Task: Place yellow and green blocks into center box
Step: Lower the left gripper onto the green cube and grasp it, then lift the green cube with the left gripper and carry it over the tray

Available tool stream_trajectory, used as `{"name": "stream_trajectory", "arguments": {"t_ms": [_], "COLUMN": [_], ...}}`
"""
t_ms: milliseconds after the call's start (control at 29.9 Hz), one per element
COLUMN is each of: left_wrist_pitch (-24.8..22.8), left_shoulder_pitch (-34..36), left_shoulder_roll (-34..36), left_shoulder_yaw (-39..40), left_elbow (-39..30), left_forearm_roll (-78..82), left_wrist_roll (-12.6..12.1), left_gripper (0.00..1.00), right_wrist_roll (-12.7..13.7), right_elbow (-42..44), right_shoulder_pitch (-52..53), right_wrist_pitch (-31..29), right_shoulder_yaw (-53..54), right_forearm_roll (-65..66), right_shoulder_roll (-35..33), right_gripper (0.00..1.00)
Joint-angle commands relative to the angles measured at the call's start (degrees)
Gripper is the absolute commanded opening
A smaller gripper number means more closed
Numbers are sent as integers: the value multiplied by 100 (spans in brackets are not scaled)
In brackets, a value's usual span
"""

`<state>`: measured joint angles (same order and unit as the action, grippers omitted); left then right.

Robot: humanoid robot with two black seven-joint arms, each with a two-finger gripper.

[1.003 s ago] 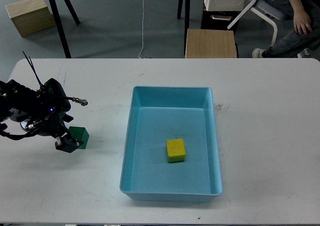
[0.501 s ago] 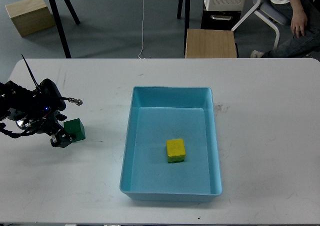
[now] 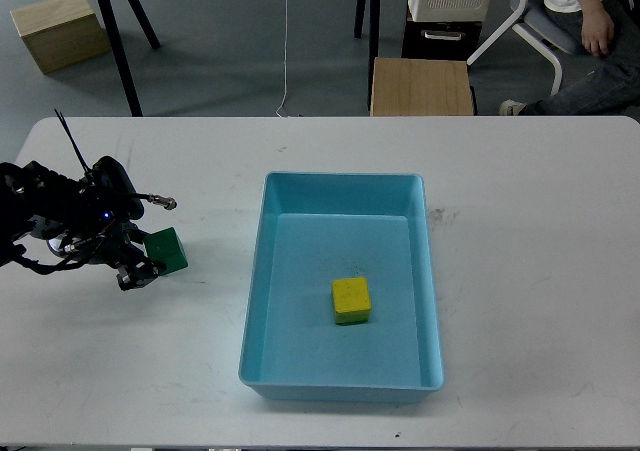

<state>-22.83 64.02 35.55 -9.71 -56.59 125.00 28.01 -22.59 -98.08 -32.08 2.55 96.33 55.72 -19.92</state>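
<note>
A green block [image 3: 167,249] is held tilted in my left gripper [image 3: 148,263], on the white table [image 3: 530,271] at the left. The gripper is shut on it. A yellow block [image 3: 352,300] lies inside the light blue box [image 3: 343,188] at the table's centre. The green block is well left of the box's left wall. My right gripper is out of view.
Beyond the table's far edge stand a wooden stool [image 3: 422,86], black stand legs [image 3: 125,41] and a wooden box [image 3: 60,29] on the floor. A seated person [image 3: 590,31] is at the top right.
My left gripper moved down and closed on the green block, first drifting left, then moving right toward the box. The block is now tilted. The yellow block has not moved.
</note>
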Motion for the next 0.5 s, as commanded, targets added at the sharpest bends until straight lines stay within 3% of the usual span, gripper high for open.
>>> {"name": "stream_trajectory", "arguments": {"t_ms": [0,234,468], "left_wrist_pitch": [-2,209,147], "left_shoulder_pitch": [14,224,997], "left_shoulder_roll": [-127,-128,425], "left_shoulder_yaw": [30,689,804], "left_elbow": [148,719,545], "left_forearm_roll": [0,0,-45], "left_wrist_roll": [-1,-1,-1], "left_gripper": [36,20,19], "right_wrist_roll": [0,0,0], "right_elbow": [-1,-1,-1], "right_shoulder_pitch": [0,-9,-9], "right_wrist_pitch": [0,0,0], "right_shoulder_yaw": [0,0,-9], "right_forearm_roll": [0,0,0], "right_shoulder_roll": [5,14,14], "right_gripper": [98,98,98]}}
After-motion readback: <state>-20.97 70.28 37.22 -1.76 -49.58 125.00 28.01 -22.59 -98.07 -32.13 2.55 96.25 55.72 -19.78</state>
